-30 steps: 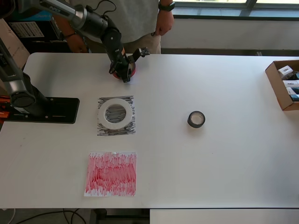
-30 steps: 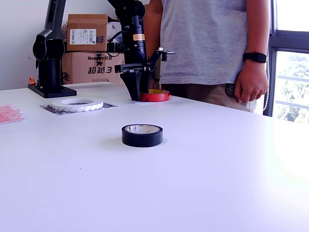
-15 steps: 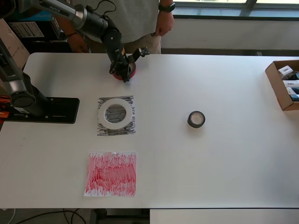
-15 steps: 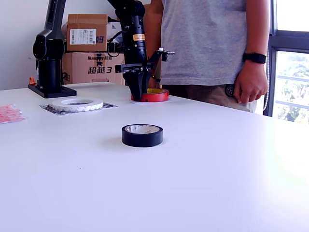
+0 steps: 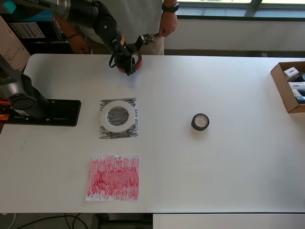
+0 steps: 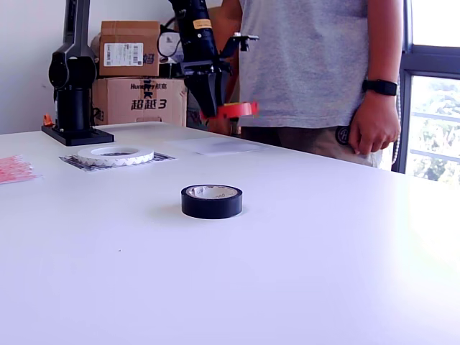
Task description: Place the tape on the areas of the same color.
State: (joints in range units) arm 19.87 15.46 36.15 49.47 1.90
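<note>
The gripper (image 6: 213,109) is clamped on the rim of the red tape roll (image 6: 236,110), holding it in the air clear of the desk (image 6: 302,244). Below and toward the arm's base, the white ring (image 5: 117,115) lies on the black patch (image 5: 132,131). Farther off sit the small black roll (image 5: 200,122) and the red patch (image 5: 113,177), bare.

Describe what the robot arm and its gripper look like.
The arm is glossy black with rounded joint housings and a silver band near one joint. A small orange-and-white label sits on the wrist segment. The gripper is black with dark tapered fingers, and black cables loop beside it.
</note>
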